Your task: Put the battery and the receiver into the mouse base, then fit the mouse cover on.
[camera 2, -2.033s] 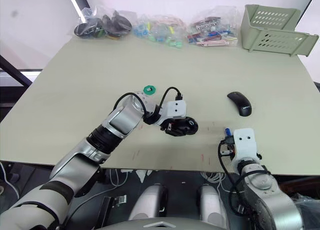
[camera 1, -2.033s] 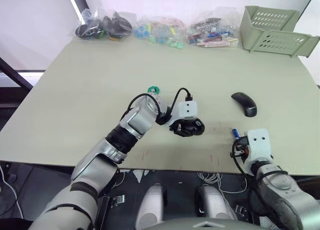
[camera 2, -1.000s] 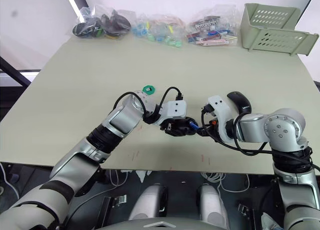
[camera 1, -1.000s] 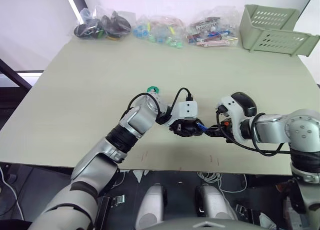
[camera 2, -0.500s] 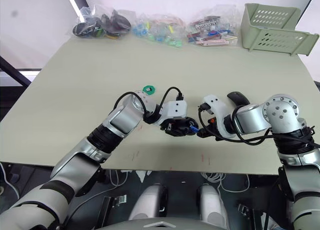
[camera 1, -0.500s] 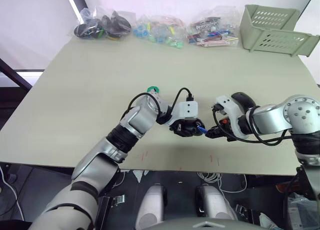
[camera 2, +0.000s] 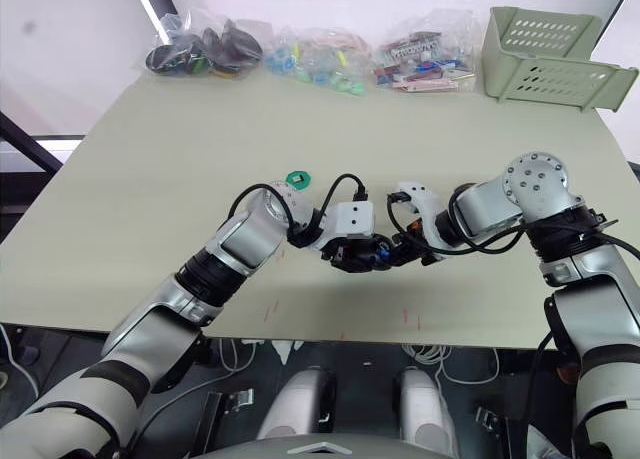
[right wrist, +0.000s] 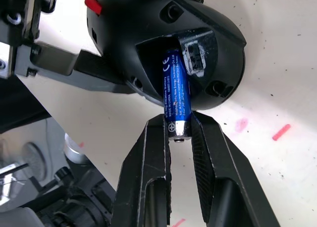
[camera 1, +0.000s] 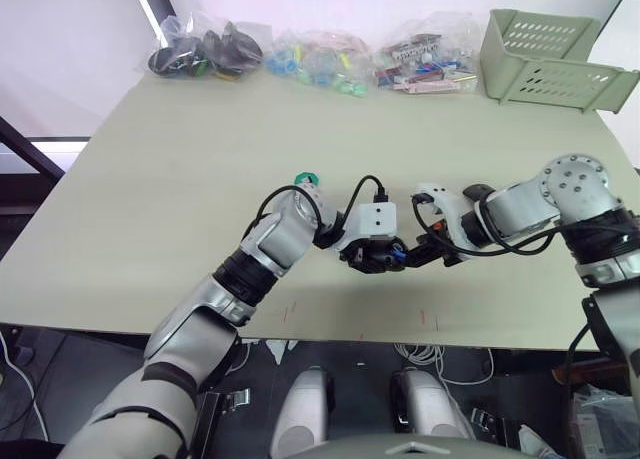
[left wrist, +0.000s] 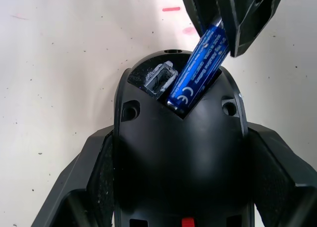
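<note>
The battery [right wrist: 177,98] is entering the mouse base [left wrist: 181,153].
The right gripper [right wrist: 179,133] is pinching its rear end, its front end inside the recess; the left gripper [left wrist: 178,187] is clamping the base. The mouse cover [camera 1: 478,192] is lying at 2 o'clock from the base.

Open tabletop [camera 1: 200,169] around the meeting grippers, green disc [camera 1: 306,177] just behind the left arm, mouse cover [camera 1: 478,191] just behind the right arm, bags [camera 1: 320,54] and tray [camera 1: 552,64] well apart along the far edge.
</note>
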`<state>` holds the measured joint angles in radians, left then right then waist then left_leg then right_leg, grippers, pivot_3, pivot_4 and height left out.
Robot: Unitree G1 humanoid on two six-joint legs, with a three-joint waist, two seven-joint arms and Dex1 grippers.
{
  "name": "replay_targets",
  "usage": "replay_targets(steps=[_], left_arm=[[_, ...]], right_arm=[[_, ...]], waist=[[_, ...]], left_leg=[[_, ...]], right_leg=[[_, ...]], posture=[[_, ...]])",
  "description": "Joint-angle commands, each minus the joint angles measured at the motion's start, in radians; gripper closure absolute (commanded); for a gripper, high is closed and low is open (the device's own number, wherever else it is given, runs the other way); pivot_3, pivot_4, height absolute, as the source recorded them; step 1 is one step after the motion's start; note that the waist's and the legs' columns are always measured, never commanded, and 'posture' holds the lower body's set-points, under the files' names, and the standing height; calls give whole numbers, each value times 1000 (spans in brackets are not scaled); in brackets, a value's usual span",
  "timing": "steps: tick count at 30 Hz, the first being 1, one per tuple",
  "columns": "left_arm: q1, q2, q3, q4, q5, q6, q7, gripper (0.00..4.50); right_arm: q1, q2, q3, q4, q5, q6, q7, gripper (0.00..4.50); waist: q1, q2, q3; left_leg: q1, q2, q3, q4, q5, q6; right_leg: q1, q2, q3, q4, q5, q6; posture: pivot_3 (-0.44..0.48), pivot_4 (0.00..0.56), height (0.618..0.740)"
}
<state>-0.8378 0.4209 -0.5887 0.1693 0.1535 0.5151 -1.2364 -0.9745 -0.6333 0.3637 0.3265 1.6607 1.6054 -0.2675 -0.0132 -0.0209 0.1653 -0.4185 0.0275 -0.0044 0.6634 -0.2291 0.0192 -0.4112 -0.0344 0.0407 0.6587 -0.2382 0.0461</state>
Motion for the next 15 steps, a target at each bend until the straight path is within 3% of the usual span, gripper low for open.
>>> replay_targets(steps=[1,6,7,8,10,14,15], left_arm=[[38,-10,-45,4,28,17,12,1579],[42,-11,-44,-2,27,28,15,1579],[44,-11,-44,-5,27,30,15,1579],[46,-11,-43,-6,26,33,15,1579],[48,-12,-43,-9,26,36,17,1579],[49,-15,-41,-12,23,43,19,1579],[49,-16,-40,-13,23,44,19,1579]], right_arm=[[-22,24,18,50,1,9,-21,4391],[-18,20,8,52,-3,9,-29,4391],[-14,15,10,44,0,9,-29,3345],[-11,10,8,41,10,9,-32,3108],[-8,-6,-7,37,30,9,-43,1953],[-1,-69,-23,-11,79,9,-56,239],[5,-83,-30,-25,95,9,-60,239]], waist=[[0,0,0],[-1,0,0],[0,0,0],[1,0,0],[1,0,0],[5,0,0],[5,0,0]], left_leg=[[0,0,0,0,0,0],[0,0,0,0,0,0],[0,0,0,0,0,0],[0,0,0,0,0,0],[-1,0,0,0,0,0],[-2,0,-1,0,0,0],[-3,0,-1,0,0,1]], right_leg=[[0,0,0,0,0,0],[0,0,0,0,0,0],[0,0,0,0,0,0],[0,0,0,0,0,0],[0,0,-1,0,0,0],[-1,-1,-1,-1,0,0],[-1,-1,-1,-2,0,0]], posture=[[0,150,740],[0,150,740],[0,150,740],[0,150,740],[0,150,740],[0,150,740],[0,150,740]])
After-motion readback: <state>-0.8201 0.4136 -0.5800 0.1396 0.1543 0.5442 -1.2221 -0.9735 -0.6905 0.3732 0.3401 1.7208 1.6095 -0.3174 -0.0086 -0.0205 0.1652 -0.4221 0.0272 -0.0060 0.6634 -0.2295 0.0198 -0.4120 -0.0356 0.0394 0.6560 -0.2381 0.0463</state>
